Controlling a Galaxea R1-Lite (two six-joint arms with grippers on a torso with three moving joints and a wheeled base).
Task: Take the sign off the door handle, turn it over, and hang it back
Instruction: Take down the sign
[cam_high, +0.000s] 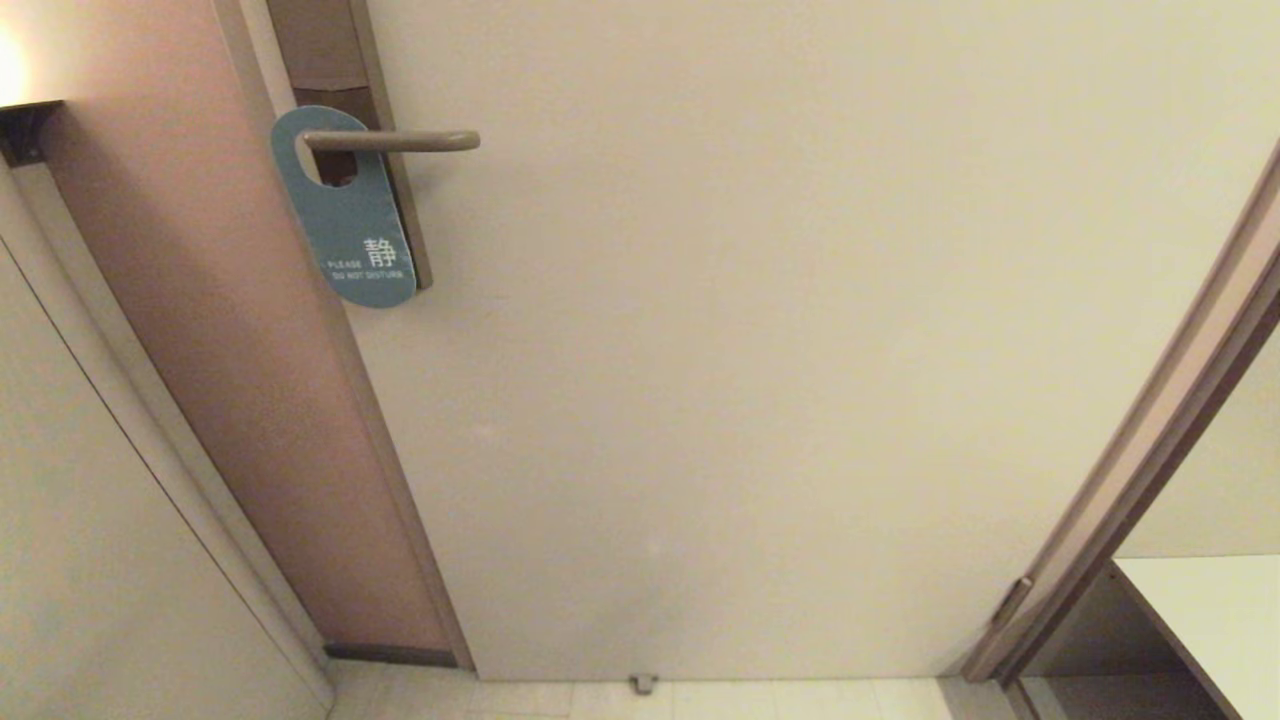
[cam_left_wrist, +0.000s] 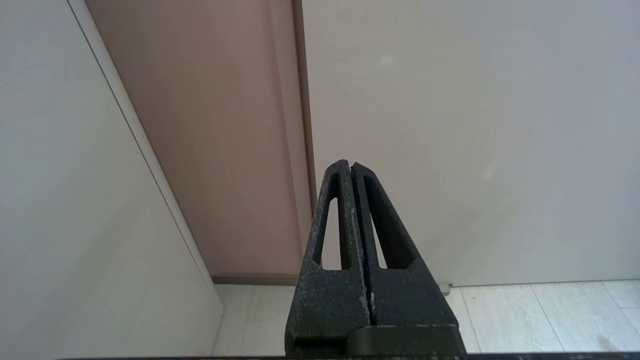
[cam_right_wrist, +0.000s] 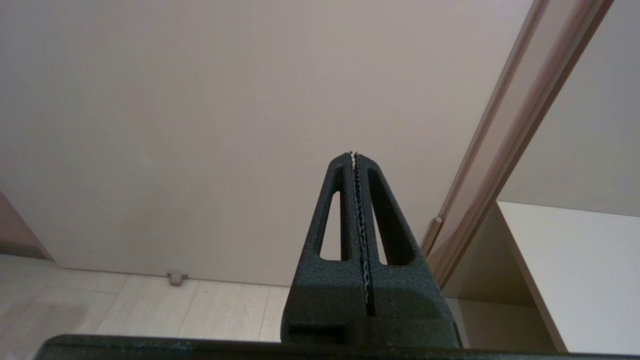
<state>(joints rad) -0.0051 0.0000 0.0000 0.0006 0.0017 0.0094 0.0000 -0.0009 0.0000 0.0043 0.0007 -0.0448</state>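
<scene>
Hanging by its oval hole on the handle (cam_high: 400, 141), against the brown backplate (cam_high: 385, 120), the sign (cam_high: 350, 225) is seen with its long axis running downward from the lever and its teal face outward. Neither gripper is seen beside the handle: the left gripper (cam_left_wrist: 348, 165) and the right gripper (cam_right_wrist: 354, 155) are both pressed closed on nothing, aimed at the lower door (cam_high: 760, 350), so the sign is judged to lie well above both, nearer the left arm. "PLEASE DO NOT DISTURB" and the character 静 can be read.
</scene>
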